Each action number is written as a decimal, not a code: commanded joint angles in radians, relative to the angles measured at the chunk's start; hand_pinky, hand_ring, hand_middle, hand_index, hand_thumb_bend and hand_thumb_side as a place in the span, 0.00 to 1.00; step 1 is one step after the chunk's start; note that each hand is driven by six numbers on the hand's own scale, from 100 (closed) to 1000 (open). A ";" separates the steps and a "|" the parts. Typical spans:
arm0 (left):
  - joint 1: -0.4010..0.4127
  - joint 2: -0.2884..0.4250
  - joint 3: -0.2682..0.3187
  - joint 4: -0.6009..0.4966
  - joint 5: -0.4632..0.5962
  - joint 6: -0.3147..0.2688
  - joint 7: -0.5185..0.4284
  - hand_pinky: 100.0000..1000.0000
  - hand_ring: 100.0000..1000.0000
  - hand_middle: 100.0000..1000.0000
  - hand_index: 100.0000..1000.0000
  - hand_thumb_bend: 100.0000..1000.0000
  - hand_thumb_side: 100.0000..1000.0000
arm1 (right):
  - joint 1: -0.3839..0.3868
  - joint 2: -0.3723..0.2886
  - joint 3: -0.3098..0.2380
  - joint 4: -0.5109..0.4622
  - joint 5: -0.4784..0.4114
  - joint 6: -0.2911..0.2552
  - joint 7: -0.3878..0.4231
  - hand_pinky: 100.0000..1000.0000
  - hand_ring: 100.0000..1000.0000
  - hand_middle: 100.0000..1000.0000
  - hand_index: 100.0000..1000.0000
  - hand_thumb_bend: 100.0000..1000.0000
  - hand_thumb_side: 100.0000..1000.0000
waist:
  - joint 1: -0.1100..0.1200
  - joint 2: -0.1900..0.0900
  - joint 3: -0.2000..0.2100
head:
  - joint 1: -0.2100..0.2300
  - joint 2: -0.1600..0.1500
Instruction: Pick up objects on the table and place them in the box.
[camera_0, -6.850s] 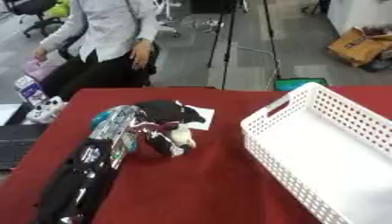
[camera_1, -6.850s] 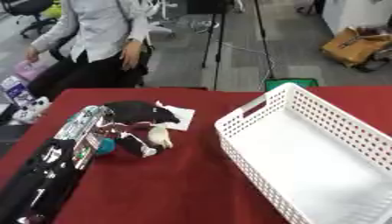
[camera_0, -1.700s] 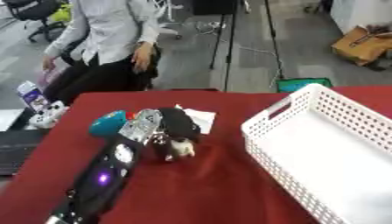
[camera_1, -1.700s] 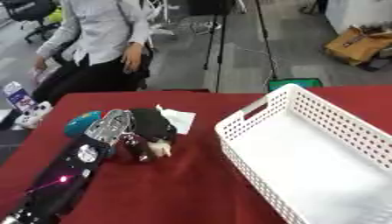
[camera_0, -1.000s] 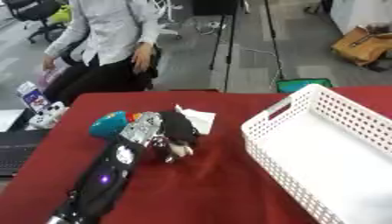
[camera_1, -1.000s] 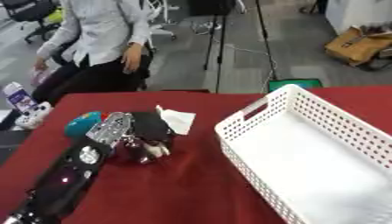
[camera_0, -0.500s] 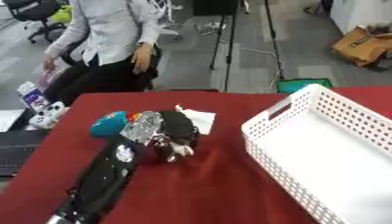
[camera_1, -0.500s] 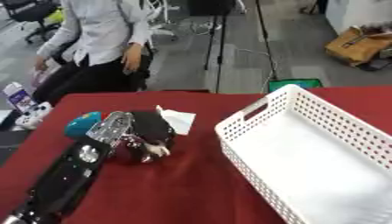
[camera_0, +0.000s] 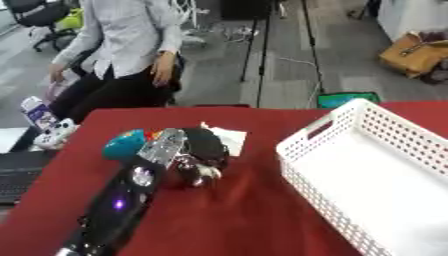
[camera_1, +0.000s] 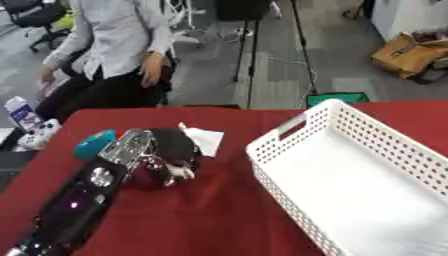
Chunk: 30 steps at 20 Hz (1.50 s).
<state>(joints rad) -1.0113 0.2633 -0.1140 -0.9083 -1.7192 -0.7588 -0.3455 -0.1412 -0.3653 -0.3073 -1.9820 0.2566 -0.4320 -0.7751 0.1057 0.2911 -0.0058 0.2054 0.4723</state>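
- Left arm runs in from the lower left across the red table (camera_0: 236, 215). Left hand (camera_0: 188, 155) sits over a small cluster of objects in the table's left half.
- Fingers curl down onto a small white object, with something reddish by it. Whether the fingers have actually closed round it I cannot tell; they hide the contact.
- Teal object (camera_0: 122, 145) lies just beside the hand on its left. White paper (camera_0: 229, 138) lies flat, just beyond the hand's dark fingers.
- White perforated box (camera_1: 367, 175) stands on the right half of the table, well apart from the cluster, and looks empty. No object placed yet, so the task is at its start.
- Right hand shows in neither view.
- Step in hand, as I judge it: securing the small white object before carrying it.
- To do it well: settle fingers and thumb on opposite sides of the white object, and lift straight up so the paper and teal object stay put.
- Carry rightward high enough to clear the box's near wall and handle slot. Release low over the box floor.
- Risk: the paper may drag along.
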 joint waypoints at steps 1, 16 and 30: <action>-0.027 0.018 0.001 -0.020 0.008 -0.148 -0.158 0.46 0.63 0.59 0.67 0.21 0.17 | -0.008 -0.027 -0.008 -0.018 -0.006 -0.138 -0.132 0.73 0.64 0.63 0.67 0.00 0.81 | -0.004 -0.018 -0.001 | 0.003 -0.013; -0.039 0.022 -0.001 -0.019 -0.007 -0.148 -0.155 0.44 0.58 0.54 0.58 0.18 0.15 | -0.008 -0.029 -0.011 -0.018 -0.012 -0.144 -0.132 0.73 0.64 0.63 0.66 0.00 0.81 | -0.003 -0.019 0.001 | 0.002 -0.015; -0.048 0.026 -0.003 -0.042 0.020 -0.148 -0.171 0.42 0.52 0.49 0.57 0.18 0.13 | -0.007 -0.035 -0.015 -0.018 -0.018 -0.143 -0.132 0.73 0.64 0.63 0.66 0.00 0.80 | 0.000 -0.025 0.008 | 0.000 -0.024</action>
<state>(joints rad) -1.0315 0.2640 -0.1177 -0.9270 -1.7072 -0.7496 -0.3547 -0.1412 -0.3686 -0.3135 -1.9820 0.2451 -0.4363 -0.7708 0.1091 0.2899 0.0006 0.2052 0.4636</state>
